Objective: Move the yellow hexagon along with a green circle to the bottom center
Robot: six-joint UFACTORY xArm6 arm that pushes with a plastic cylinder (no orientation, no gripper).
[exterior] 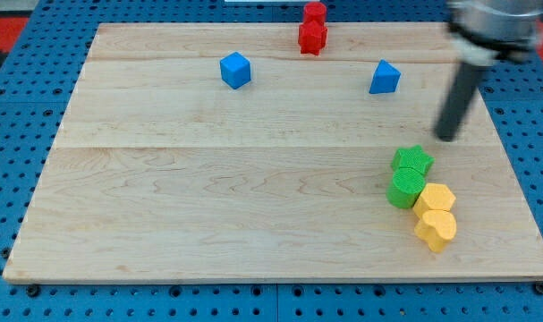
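The yellow hexagon (438,198) lies at the view's lower right on the wooden board (208,215). The green circle (404,189) touches its left side. A green star (413,161) sits just above the circle, touching it. A second yellow block, heart-like (436,229), sits just below the hexagon. My tip (446,138) is at the view's right, above and to the right of the green star, a short gap away and touching no block.
A blue cube (236,70) lies at the upper left of centre. A blue triangular block (385,78) lies at the upper right. Two red blocks (313,29) sit stacked close at the board's top edge. The board's right edge is near the yellow blocks.
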